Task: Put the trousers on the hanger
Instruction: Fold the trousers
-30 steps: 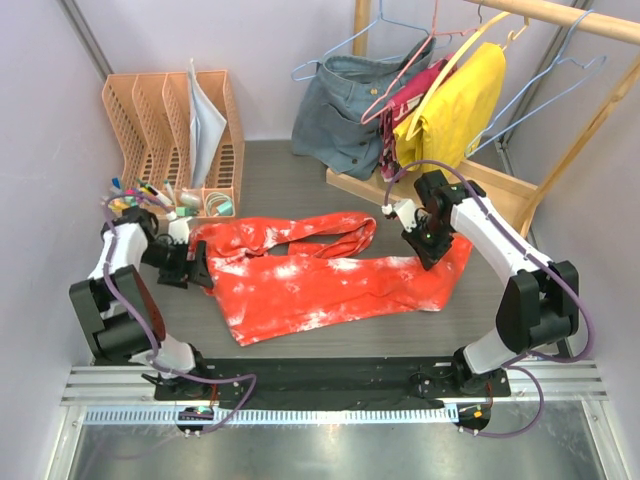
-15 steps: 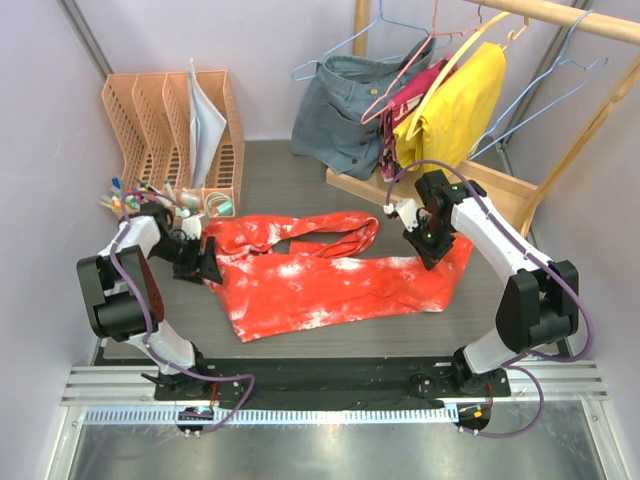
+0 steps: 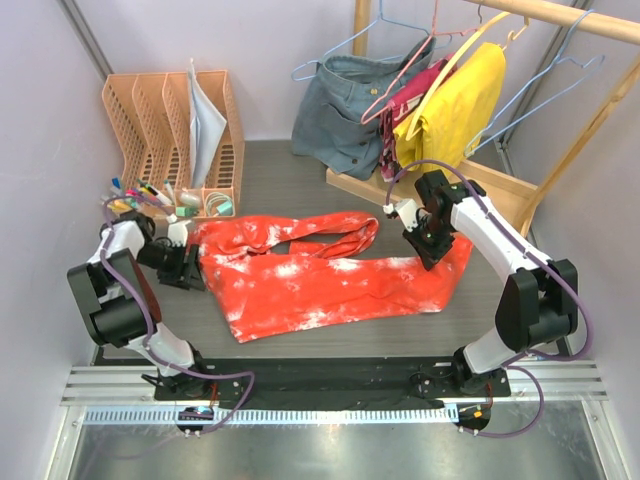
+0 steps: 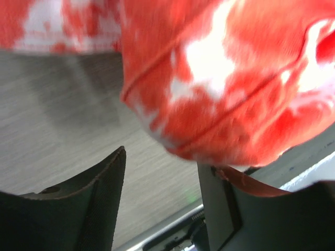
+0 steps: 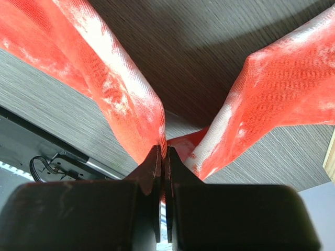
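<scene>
The red-orange trousers (image 3: 330, 275) with white splotches lie spread flat across the table. My left gripper (image 3: 188, 268) sits at their left edge. In the left wrist view it (image 4: 163, 159) is open, with bare table between the fingers. The trousers' hem (image 4: 220, 99) bunches just ahead of the tips and drapes over the right finger (image 4: 217, 204). My right gripper (image 3: 432, 245) is at the trousers' right end. In the right wrist view it (image 5: 163, 151) is shut on a pinched fold of the trousers (image 5: 120, 99). A light-blue wire hanger (image 3: 560, 62) hangs bare on the wooden rail at the far right.
An orange file organiser (image 3: 170, 120) stands at the back left, with pens and tape rolls (image 3: 165, 200) in front of it. On the wooden rack (image 3: 480, 185) hang a grey-blue denim garment (image 3: 350, 110), a yellow garment (image 3: 455, 110) and a pink hanger (image 3: 405, 85).
My left gripper pushed right into the trousers' left edge, then drew back left a little, and its jaws have narrowed. The right arm has not moved.
</scene>
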Motion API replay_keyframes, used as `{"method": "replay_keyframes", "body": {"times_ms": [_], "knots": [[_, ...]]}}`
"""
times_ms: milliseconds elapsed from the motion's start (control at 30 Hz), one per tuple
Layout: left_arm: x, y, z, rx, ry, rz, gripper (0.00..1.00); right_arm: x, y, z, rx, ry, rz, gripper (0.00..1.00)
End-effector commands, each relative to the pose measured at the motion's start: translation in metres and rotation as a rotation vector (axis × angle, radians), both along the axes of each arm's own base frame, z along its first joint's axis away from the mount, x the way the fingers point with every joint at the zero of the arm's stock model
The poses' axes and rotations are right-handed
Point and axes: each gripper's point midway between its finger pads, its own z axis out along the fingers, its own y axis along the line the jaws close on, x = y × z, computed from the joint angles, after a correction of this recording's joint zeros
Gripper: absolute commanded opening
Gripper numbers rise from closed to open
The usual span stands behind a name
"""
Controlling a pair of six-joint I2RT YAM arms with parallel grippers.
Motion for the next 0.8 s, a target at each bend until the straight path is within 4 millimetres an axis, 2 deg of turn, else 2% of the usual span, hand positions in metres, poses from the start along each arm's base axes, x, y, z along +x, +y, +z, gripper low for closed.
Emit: {"method": "replay_keyframes", "body": {"times_ms": [0, 167, 300, 400, 433, 467, 500, 533, 567, 600, 633, 667, 733, 767], "knots": [[0.023, -0.014, -0.005, -0.022, -0.059, -0.014, 0.59, 0.006, 0.001, 0.009, 0.007, -0.018, -0.015, 0.01], [0.048, -0.029, -0.018, 0.025, -0.074, -0.013, 0.56, 0.007, 0.001, 0.009, 0.006, -0.018, -0.02, 0.01], [0.057, -0.04, -0.021, 0.042, -0.077, -0.024, 0.52, 0.006, 0.001, 0.009, 0.005, -0.02, -0.02, 0.01], [0.062, -0.042, -0.02, 0.07, -0.107, -0.022, 0.37, 0.005, 0.0, 0.008, 0.002, -0.018, -0.019, 0.01], [0.064, -0.041, -0.014, 0.078, -0.108, -0.021, 0.21, 0.005, -0.001, 0.008, -0.002, -0.021, -0.015, 0.01], [0.062, -0.039, -0.01, 0.082, -0.099, -0.023, 0.14, 0.005, -0.003, 0.009, -0.008, -0.023, -0.013, 0.01], [0.047, -0.039, -0.004, 0.074, -0.046, -0.052, 0.07, 0.005, -0.003, 0.01, -0.012, -0.031, -0.008, 0.01], [0.05, -0.033, 0.009, 0.084, -0.052, -0.053, 0.0, 0.004, -0.005, 0.013, -0.019, -0.041, 0.003, 0.01], [0.046, -0.023, 0.023, 0.097, -0.063, -0.032, 0.0, 0.002, -0.007, 0.015, -0.022, -0.043, 0.009, 0.01], [0.024, -0.022, 0.035, 0.089, 0.012, -0.036, 0.0, 0.0, -0.008, 0.017, -0.025, -0.046, 0.011, 0.01], [0.028, -0.013, 0.055, 0.116, -0.031, -0.074, 0.0, -0.002, -0.01, 0.022, -0.03, -0.059, 0.024, 0.01], [0.019, 0.003, 0.073, 0.187, -0.041, -0.074, 0.0, -0.008, -0.012, 0.024, -0.035, -0.05, 0.027, 0.01], [0.005, 0.021, 0.106, 0.28, -0.069, -0.116, 0.0, -0.016, -0.015, 0.034, -0.032, -0.073, 0.035, 0.01], [-0.002, 0.041, 0.118, 0.381, -0.071, -0.115, 0.0, -0.023, -0.016, 0.035, -0.033, -0.066, 0.042, 0.01]]}}
